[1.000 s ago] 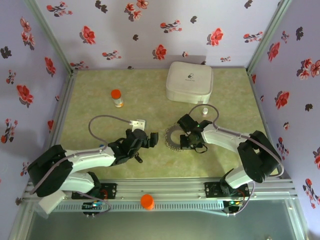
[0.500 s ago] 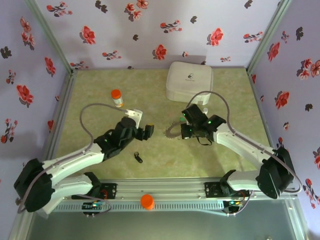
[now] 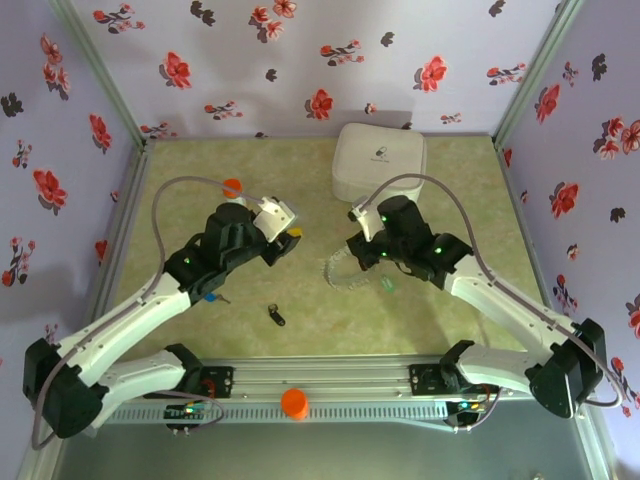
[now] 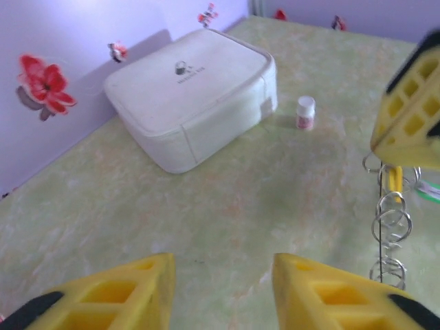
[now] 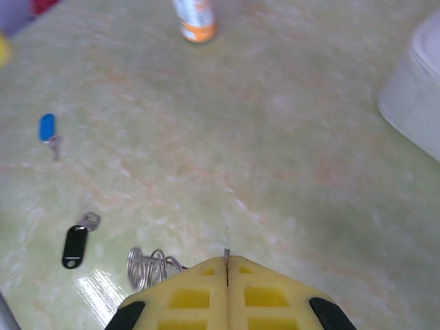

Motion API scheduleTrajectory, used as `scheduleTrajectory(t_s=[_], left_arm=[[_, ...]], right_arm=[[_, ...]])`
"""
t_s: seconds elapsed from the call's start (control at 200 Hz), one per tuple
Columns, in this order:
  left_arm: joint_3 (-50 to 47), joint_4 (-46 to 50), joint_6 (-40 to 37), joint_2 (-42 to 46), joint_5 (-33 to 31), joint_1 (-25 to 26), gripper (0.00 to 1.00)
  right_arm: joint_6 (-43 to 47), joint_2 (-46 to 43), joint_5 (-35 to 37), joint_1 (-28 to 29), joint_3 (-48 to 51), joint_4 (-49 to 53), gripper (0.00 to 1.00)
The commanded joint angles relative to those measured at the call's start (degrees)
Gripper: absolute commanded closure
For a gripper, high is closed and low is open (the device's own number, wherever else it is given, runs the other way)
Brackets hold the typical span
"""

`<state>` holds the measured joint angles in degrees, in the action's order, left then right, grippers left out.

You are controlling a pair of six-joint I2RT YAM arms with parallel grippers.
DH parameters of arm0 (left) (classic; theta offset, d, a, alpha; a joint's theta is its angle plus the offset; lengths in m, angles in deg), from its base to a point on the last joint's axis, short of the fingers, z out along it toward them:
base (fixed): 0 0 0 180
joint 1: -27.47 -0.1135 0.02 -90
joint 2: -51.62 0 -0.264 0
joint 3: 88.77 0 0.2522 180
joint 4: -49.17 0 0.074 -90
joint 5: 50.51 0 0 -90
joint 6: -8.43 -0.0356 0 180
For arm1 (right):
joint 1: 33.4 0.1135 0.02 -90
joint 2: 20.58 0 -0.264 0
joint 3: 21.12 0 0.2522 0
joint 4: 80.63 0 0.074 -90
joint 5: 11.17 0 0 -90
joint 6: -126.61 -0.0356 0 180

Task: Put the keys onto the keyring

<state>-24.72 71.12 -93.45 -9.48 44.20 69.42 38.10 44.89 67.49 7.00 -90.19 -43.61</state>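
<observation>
Blue-headed tiny metal key [image 3: 210, 297] lies loose left of centre, black-headed metal key [image 3: 278, 315] at lower centre. Higher in the frame, my left claw [image 3: 287, 239] hangs open and empty. Right of centre, my right claw [image 3: 356, 254] pinches the silver-grey beaded chain keyring [image 3: 338, 270].

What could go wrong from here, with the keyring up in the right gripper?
1. The right gripper is shut on just a thin bit of the keyring, and its loops dangle free. It may slip or swing during threading.
2. The left gripper is open and empty. The black key and blue key lie flat on the table, so they are likely hard to pinch.
3. The left arm passes close to the orange-capped bottle and could knock it when reaching down.
</observation>
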Motion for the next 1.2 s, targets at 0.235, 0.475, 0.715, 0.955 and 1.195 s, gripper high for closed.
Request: scheduleTrajectory(t_s=[0.235,0.475,0.715,0.955,1.195], left_arm=[[-3.29,-8.36,-11.06,-3.42,18.64,-2.14,0.81],[-8.34,-12.65,-15.49,-2.98,26.93,-2.21,0.82],[-11.65,-18.46,-16.05,-5.14,37.10,-2.23,0.84],[-11.96,-19.08,-15.17,-6.64,40.49,-2.25,0.85],[-11.17,-18.08,-15.34,-7.02,40.25,-2.28,0.83]], right_arm=[[16.82,-2.59,-18.73,0.28,3.17,-8.84,1.00],[22.15,-1.10,-23.60,0.29,3.67,-11.49,1.00],[23.32,0.38,-25.14,0.33,3.64,-11.73,1.00],[23.02,0.27,-27.82,0.68,4.95,-14.74,1.00],[24.85,0.30,-28.03,0.81,4.49,-11.77,1.00]])
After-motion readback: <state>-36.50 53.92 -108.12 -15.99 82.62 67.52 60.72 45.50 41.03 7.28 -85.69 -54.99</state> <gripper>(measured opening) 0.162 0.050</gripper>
